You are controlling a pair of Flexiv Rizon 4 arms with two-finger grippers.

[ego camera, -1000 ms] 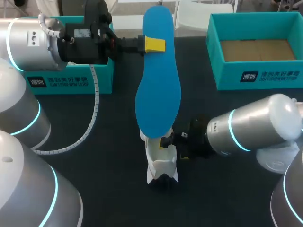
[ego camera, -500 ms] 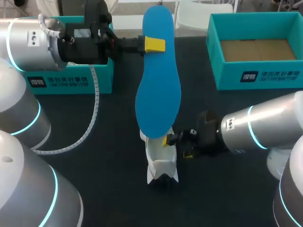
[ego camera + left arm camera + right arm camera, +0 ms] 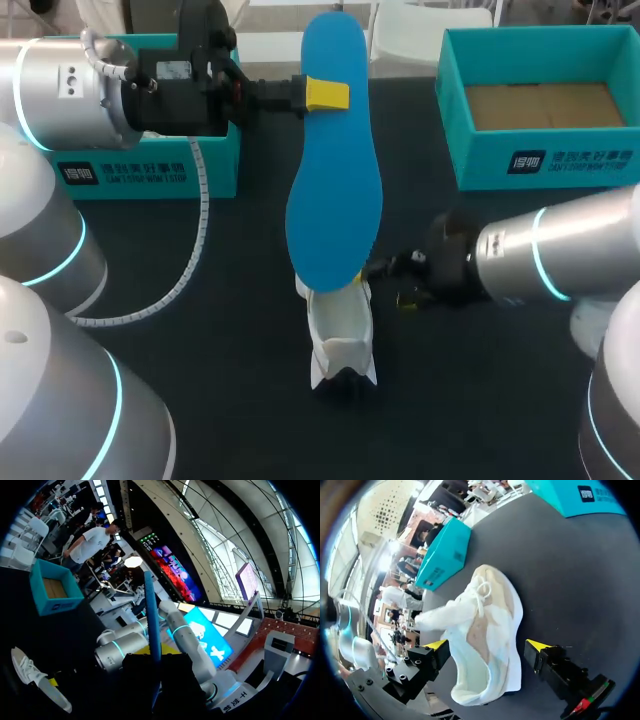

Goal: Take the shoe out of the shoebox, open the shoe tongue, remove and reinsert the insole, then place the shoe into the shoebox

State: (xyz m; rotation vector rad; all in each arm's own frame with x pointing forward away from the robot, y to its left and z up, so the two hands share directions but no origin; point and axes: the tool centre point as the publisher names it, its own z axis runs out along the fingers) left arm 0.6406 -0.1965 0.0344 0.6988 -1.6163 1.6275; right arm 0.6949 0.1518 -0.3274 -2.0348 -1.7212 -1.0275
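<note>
Left claw [image 3: 325, 94] grips one insole [image 3: 335, 190]; one shoe [image 3: 340, 335], two teal boxes [image 3: 540, 160] [image 3: 150, 175].

A plain table [image 3: 230, 350] with a dark, matte, black top lies flat beneath everything, bare over its near middle.

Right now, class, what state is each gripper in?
Left gripper: shut on the blue insole.
Right gripper: open, straddling the white shoe without gripping it.
</note>
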